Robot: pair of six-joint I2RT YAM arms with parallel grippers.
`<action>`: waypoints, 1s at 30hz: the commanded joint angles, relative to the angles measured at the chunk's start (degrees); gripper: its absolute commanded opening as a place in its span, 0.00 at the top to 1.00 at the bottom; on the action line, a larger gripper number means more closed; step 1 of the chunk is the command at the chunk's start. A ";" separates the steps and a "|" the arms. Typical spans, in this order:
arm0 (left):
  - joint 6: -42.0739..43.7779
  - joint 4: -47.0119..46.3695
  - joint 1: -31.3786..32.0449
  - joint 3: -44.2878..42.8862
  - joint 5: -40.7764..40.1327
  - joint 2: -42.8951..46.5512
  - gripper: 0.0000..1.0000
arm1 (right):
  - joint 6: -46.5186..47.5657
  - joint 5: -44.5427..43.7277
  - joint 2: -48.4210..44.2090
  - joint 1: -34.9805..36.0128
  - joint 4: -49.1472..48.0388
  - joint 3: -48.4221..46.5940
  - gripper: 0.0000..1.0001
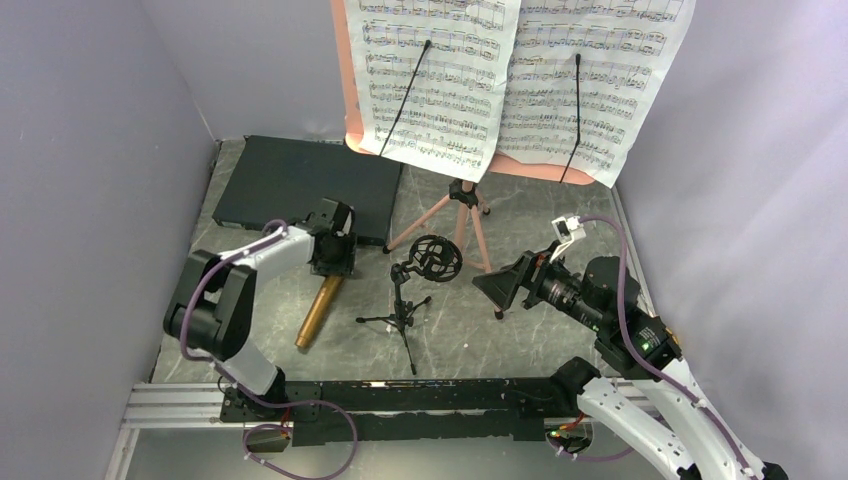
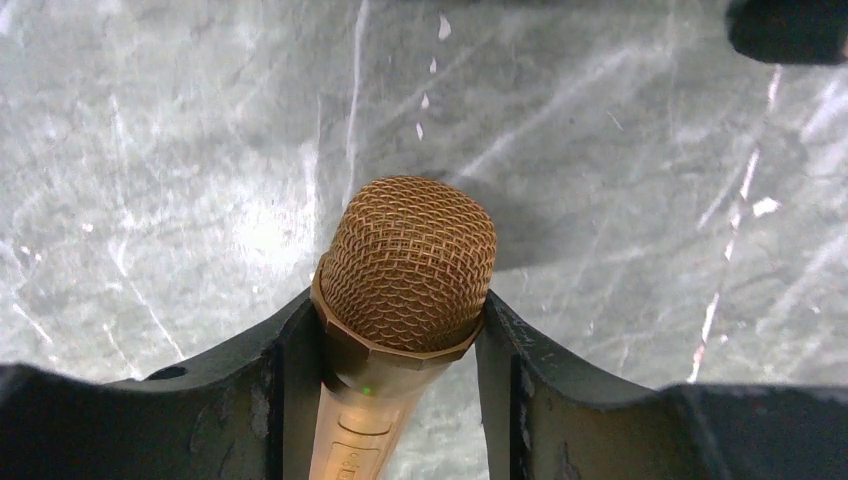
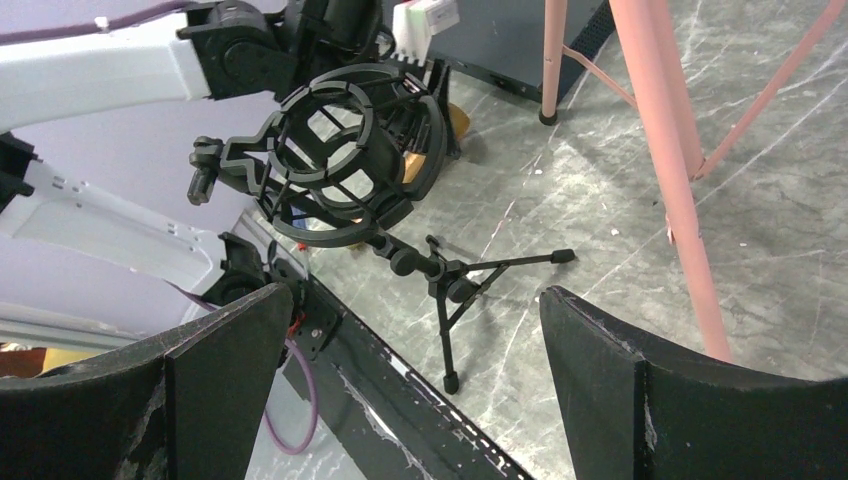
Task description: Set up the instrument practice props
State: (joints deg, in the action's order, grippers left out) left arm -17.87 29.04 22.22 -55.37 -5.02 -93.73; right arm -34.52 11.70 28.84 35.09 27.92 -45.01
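Observation:
The gold microphone [image 1: 320, 308] lies low over the table at the left, handle toward the near edge. My left gripper [image 1: 332, 255] is shut on it just below the mesh head [image 2: 408, 260], and both fingers [image 2: 250, 390] touch its collar. The small black tripod mic stand [image 1: 405, 315] stands in the middle with its ring mount [image 1: 436, 258] empty; it also shows in the right wrist view [image 3: 340, 160]. My right gripper [image 1: 500, 288] is open and empty to the right of it, pointing at it [image 3: 415, 300]. The pink music stand [image 1: 455, 215] holds two sheet-music pages [image 1: 430, 75] at the back.
A flat black box [image 1: 300, 185] lies at the back left, just behind my left gripper. Grey walls close in the left, right and back. A black rail [image 1: 430, 395] runs along the near edge. The pink tripod legs [image 3: 665, 150] stand close to my right gripper.

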 commanded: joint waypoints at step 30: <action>-0.47 -26.15 0.19 9.25 47.32 64.67 0.97 | -13.14 13.93 6.13 0.34 -23.77 7.52 0.11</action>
State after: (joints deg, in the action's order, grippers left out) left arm -19.09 9.17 22.24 -45.43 29.47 -28.25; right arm -44.91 23.29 34.39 35.09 11.51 -37.69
